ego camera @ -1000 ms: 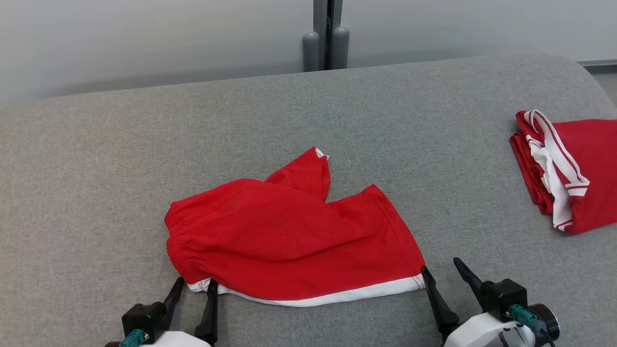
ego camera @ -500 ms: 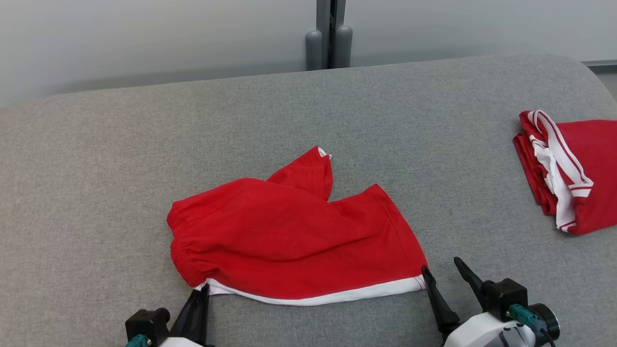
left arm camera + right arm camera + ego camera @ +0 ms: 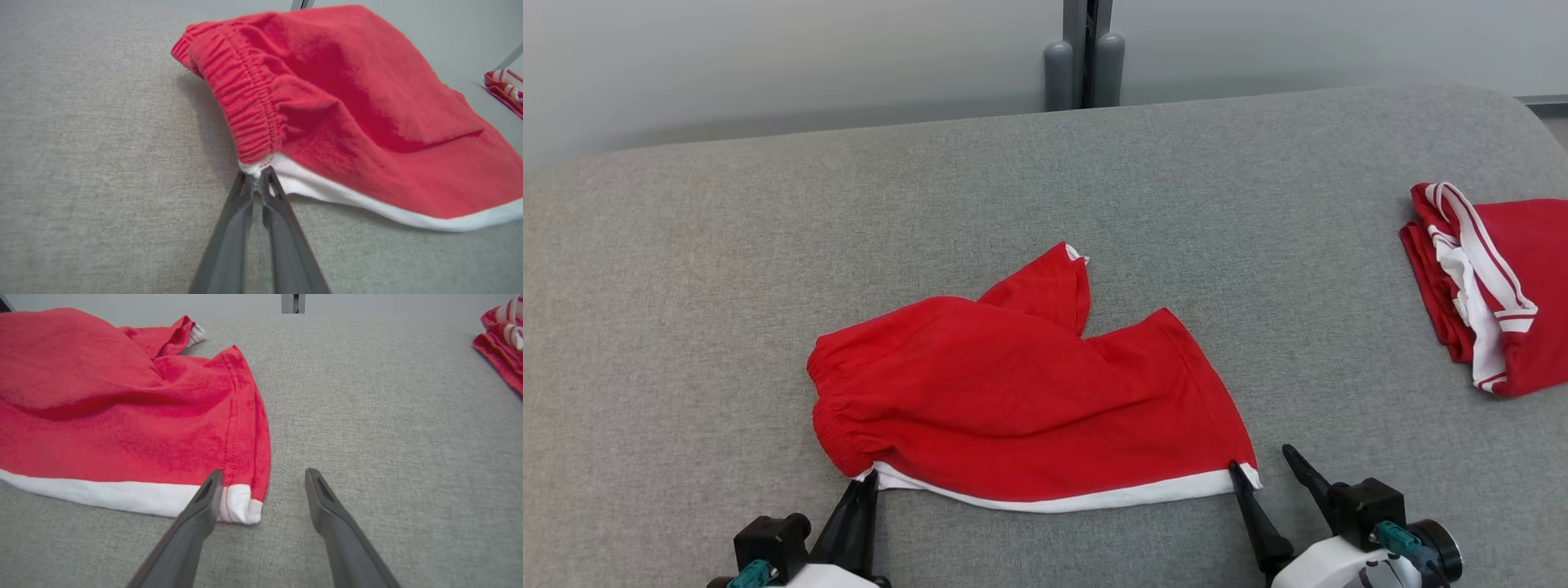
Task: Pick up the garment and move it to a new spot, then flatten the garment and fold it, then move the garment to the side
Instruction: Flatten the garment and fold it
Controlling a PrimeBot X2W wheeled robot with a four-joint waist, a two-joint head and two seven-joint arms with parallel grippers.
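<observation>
Left claw [image 3: 870,483]: pressed together, pinching the white corner of the shorts [image 3: 1013,392] just under the gathered waistband [image 3: 245,110]; cloth is caught between the two tips.
Right claw [image 3: 1259,459]: spread wide and low over the table [image 3: 727,245]. The near right corner of the white band [image 3: 1094,496] lies between its fingers, closer to the inner one. Nothing is gripped on this side yet.
Shorts: near the middle of the grey table, toward its front edge. The waistband is at the left, the leg ends are at the right, and the white band runs along the near side.
Lie of the cloth: puffed up and creased. One leg is rumpled and pokes out at the far side, so the shorts are neither flat nor folded.
Done so far: one near corner is secured, as far as I can judge. Whether the shorts already lie in their new spot cannot be told.
Step in hand: probably taking hold of both near corners, with the right one waiting to be closed on.
Left to do: most of the job, namely lifting or dragging, spreading flat, folding, then setting aside.
Nearby: a second red garment [image 3: 1494,286] with white stripes lies folded at the far right of the table, well apart from the shorts.
</observation>
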